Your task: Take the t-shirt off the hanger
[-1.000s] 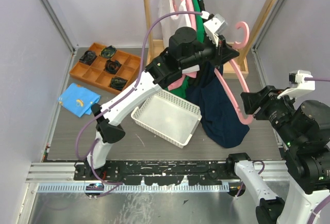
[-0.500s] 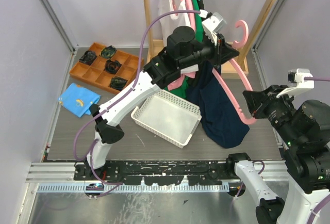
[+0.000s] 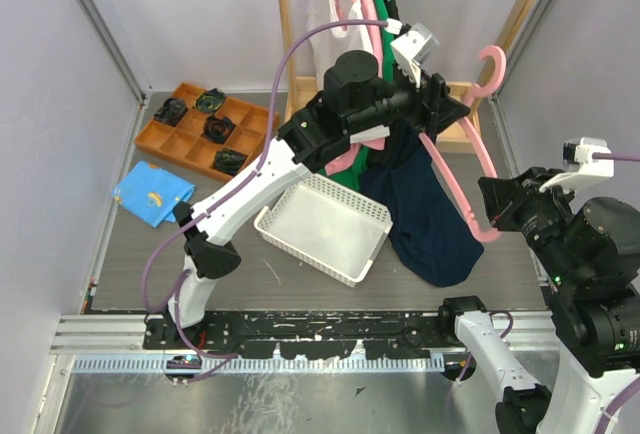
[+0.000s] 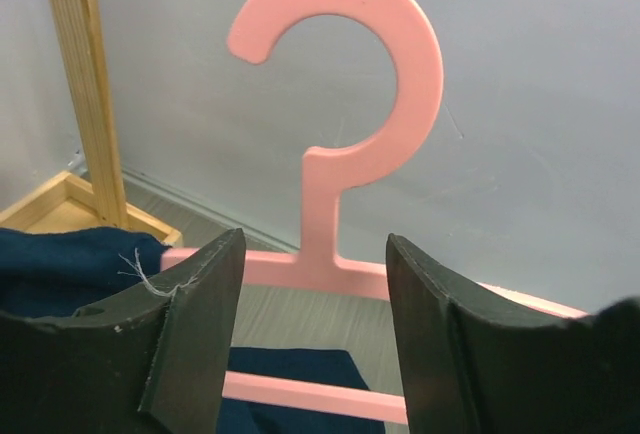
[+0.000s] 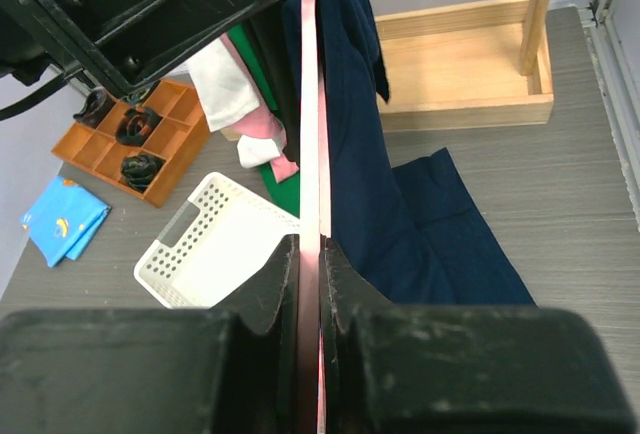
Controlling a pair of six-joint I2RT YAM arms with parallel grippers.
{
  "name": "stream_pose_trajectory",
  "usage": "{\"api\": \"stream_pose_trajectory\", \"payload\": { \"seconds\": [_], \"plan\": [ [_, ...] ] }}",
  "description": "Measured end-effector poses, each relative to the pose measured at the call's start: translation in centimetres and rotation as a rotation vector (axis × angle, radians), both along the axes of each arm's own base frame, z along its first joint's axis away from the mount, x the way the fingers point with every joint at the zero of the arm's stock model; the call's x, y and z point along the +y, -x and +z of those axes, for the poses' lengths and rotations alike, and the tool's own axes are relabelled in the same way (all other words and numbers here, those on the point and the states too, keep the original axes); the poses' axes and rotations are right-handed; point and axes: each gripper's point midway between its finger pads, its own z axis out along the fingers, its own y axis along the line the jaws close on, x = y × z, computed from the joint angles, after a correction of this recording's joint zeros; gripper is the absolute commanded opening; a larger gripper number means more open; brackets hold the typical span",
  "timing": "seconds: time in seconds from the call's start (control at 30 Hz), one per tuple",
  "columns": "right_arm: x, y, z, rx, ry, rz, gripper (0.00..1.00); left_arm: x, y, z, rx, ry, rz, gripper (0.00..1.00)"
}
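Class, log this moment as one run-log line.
left fingers: open, astride neck of hanger | right fingers: shut on hanger | t-shirt: draped on hanger

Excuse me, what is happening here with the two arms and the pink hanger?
Two robot arms are working a navy t-shirt off a pink hanger. The right gripper is shut on the hanger's lower end and holds it at a slant. The left gripper is open, its fingers on either side of the hanger's neck without gripping it. The t-shirt is not off yet; it drapes from the hanger.
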Motion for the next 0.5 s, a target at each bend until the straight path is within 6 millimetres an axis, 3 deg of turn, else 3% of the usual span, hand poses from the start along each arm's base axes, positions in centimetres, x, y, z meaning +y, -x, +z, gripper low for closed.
{"api": "stream_pose_trajectory", "payload": {
  "seconds": [0.27, 0.5],
  "plan": [
    [-1.0, 0.9, 0.4, -0.035, 0.004, -0.056, 0.01, 0.9, -0.2, 0.3, -0.003, 0.002, 0.035, 0.71],
    [-1.8, 1.2, 1.0, -0.071, 0.011, -0.095, 0.0, 2.6, -0.5, 1.5, -0.024, 0.026, 0.098, 0.66]
  ]
}}
